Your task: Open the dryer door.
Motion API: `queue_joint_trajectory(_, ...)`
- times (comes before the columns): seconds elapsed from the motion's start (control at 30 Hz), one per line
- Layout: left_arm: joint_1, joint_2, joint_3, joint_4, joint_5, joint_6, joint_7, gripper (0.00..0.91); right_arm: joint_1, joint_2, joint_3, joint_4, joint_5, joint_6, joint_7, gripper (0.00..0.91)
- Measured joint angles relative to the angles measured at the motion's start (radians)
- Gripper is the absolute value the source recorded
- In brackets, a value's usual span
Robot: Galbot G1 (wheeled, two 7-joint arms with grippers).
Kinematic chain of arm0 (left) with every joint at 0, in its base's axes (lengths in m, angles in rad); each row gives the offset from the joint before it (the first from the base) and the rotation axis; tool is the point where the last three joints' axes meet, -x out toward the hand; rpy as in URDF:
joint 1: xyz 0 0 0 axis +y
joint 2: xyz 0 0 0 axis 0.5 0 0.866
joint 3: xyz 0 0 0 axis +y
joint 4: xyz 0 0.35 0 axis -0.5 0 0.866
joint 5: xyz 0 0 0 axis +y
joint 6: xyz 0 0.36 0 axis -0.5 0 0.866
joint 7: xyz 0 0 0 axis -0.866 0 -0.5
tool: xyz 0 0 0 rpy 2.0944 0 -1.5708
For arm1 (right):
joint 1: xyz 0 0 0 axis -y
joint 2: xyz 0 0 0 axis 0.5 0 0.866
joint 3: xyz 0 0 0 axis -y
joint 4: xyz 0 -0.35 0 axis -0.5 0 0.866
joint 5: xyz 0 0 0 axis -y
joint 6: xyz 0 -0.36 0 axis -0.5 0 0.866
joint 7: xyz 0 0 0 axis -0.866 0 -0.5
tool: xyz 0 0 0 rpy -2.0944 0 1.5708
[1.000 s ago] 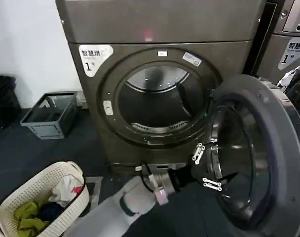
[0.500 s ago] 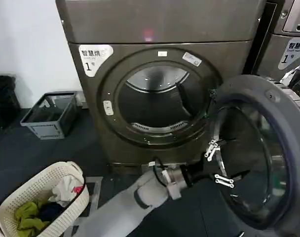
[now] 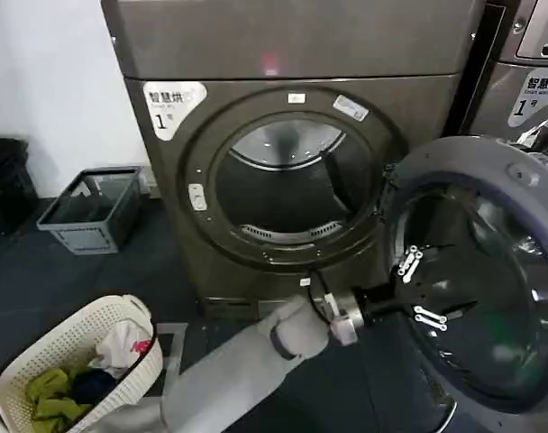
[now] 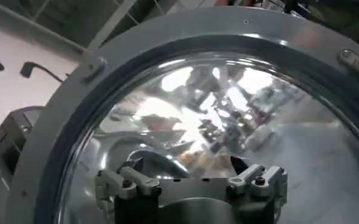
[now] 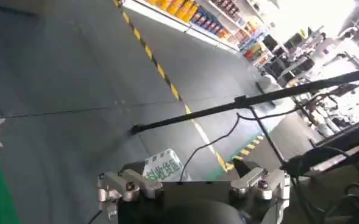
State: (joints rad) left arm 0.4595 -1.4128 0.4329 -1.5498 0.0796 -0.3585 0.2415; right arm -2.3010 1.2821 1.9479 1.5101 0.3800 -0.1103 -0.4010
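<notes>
Dark flooring (image 3: 67, 280) runs under the dryer (image 3: 292, 162), whose drum (image 3: 287, 194) I see standing bare. On my screen the dryer door (image 3: 477, 271) hangs swung wide to the right of the opening, its grey inner face toward me. My left pincer (image 3: 420, 290) sits at that inner glass with fingers (image 3: 407, 264) apart. My right pincer (image 5: 191, 182) points at open floor, fingers spread. A cream basket (image 3: 40, 365) at lower left holds green and white clothes (image 3: 85, 374); a grey crate (image 3: 92, 210) sits by the wall.
</notes>
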Motion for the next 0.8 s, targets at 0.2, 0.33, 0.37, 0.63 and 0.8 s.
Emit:
queue_joint_trajectory(0.2,-0.039,-0.040,0.010,0.060,0.004,0.000,0.000,0.907,-0.001,0.017,0.002,0.004,-0.023,-0.015,0.028,0.907)
queue_joint_trajectory(0.33,-0.064,-0.069,0.011,0.100,0.007,0.001,0.000,0.907,-0.005,0.022,0.008,-0.005,-0.030,-0.023,0.033,0.907)
queue_joint_trajectory(0.37,-0.067,-0.076,0.012,0.108,0.007,0.001,0.000,0.907,-0.006,0.023,0.010,-0.006,-0.031,-0.024,0.033,0.907)
queue_joint_trajectory(0.63,-0.103,-0.117,0.012,0.167,0.012,0.002,-0.001,0.907,-0.007,0.028,0.014,-0.002,-0.030,-0.024,0.033,0.907)
queue_joint_trajectory(0.8,-0.117,-0.141,0.006,0.205,0.027,0.008,-0.017,0.907,-0.007,0.028,0.014,0.001,-0.029,-0.024,0.033,0.907)
